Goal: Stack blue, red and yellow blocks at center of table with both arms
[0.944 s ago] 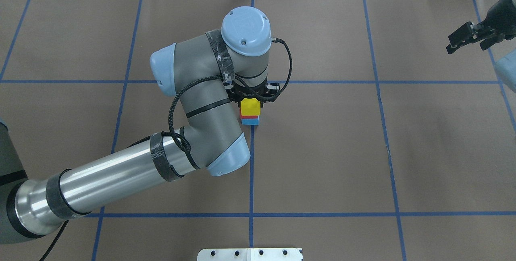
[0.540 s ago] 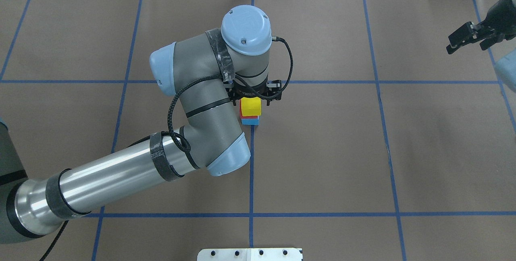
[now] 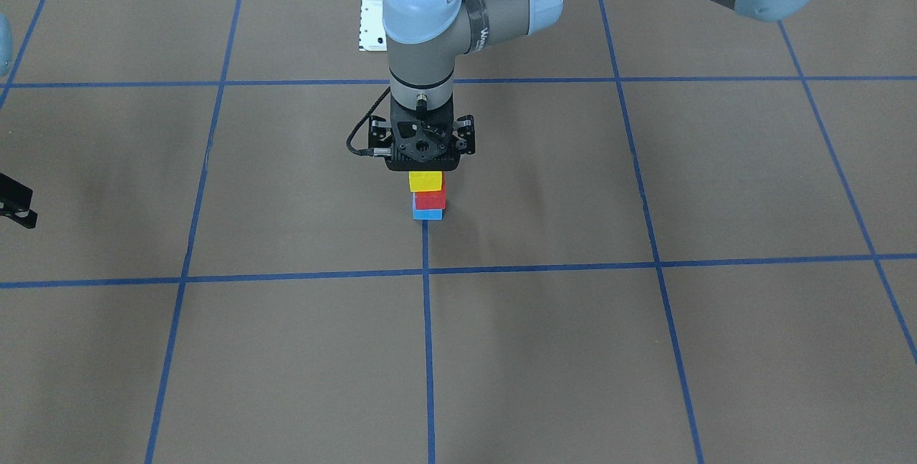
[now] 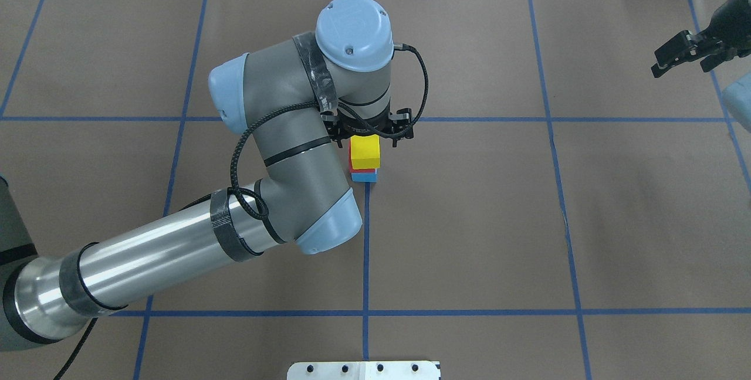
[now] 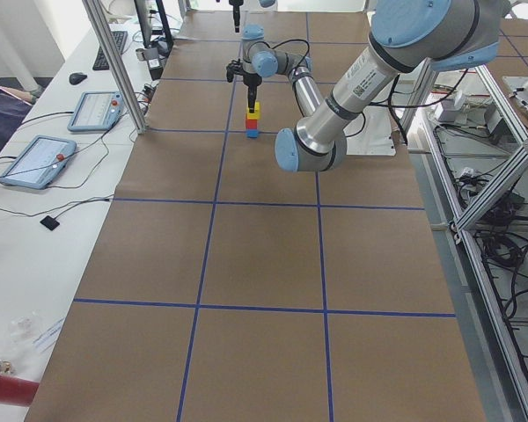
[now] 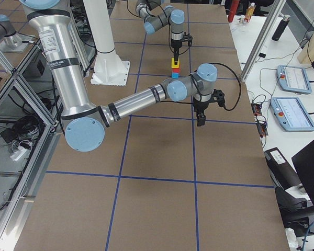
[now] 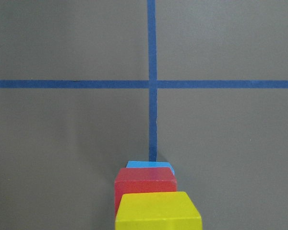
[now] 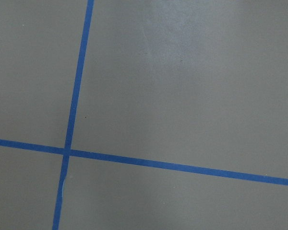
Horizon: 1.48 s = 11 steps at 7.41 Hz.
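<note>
A yellow block (image 4: pixel 365 152) sits on a red block (image 4: pixel 354 163), which sits on a blue block (image 4: pixel 364 177). The stack stands on the centre grid line and also shows in the front view, yellow (image 3: pixel 425 181), red (image 3: pixel 430 200), blue (image 3: pixel 428 214). My left gripper (image 4: pixel 371 133) hangs open just above the yellow block and holds nothing. The left wrist view looks down on the yellow (image 7: pixel 158 211), red (image 7: pixel 145 180) and blue (image 7: pixel 150 165) blocks. My right gripper (image 4: pixel 680 67) is open and empty, far off at the table's right edge.
Blue tape lines (image 4: pixel 366 251) divide the brown table into squares. The white robot base plate (image 4: pixel 364 370) lies at the near edge. The left arm's elbow (image 4: pixel 328 227) hangs over the table left of the stack.
My left gripper opened off the yellow block and rose straight up. The stack stayed in place. The right gripper barely moved.
</note>
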Motion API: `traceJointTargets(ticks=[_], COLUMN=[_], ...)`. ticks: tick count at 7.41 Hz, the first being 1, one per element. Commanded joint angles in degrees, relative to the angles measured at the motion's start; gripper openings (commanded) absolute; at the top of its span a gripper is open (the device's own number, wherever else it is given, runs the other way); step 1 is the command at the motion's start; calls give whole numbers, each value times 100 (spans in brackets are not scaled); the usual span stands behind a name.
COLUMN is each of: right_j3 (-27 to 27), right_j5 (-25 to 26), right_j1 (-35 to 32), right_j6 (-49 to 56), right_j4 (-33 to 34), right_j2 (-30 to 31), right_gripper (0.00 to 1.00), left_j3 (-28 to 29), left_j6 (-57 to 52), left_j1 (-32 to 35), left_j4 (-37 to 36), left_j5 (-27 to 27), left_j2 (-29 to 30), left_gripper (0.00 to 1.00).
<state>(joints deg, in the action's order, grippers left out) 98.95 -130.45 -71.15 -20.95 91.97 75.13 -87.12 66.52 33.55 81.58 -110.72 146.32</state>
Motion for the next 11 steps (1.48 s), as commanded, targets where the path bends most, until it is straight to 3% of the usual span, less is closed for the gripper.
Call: traceJointTargets(ticks=[1,2,3,4,5,6,8,10,11], right_j3=[-8,-43,-34,-34,-78,-104,-140,-183,-340], right_j5=[1,2,36,63,246,535,573,-91,-330], right_j1=[-214,-363,-617,-724,-725,-734,-961,-1504,-1777], right_j6=[301,659,924,865,873,874,926,1266,2174], right_j4=[40,23,-12,-13,-21,-13,-231,-206,-189], right_j2=[97,202,473,502,494,720,1064,1293,1389], right_gripper=[99,99,99,99,99,99,99,99,99], left_j3=[-1134,-1898,-2871,-3856,-4092,-3894,-3455,-2219,-1778], left_j6=[-391,-1056,-1759,-2618,-3140,-3972,-6657,-7591,-7601], left_j1=[474,738,993,1239,2060,2755,4075,5087,5152], left_j4=[-1189,-1937,-2066,-1702,-724,-149,-73,-64,128], left_j5=[-352,-363,-363,-337,-458,-1069,-1373,-1365,-1365], left_j2=[-7,-338,-1403,-2936,-4178,-5069,-6041,-6019,-5993], left_gripper=[100,100,100,100,100,100,100,100,100])
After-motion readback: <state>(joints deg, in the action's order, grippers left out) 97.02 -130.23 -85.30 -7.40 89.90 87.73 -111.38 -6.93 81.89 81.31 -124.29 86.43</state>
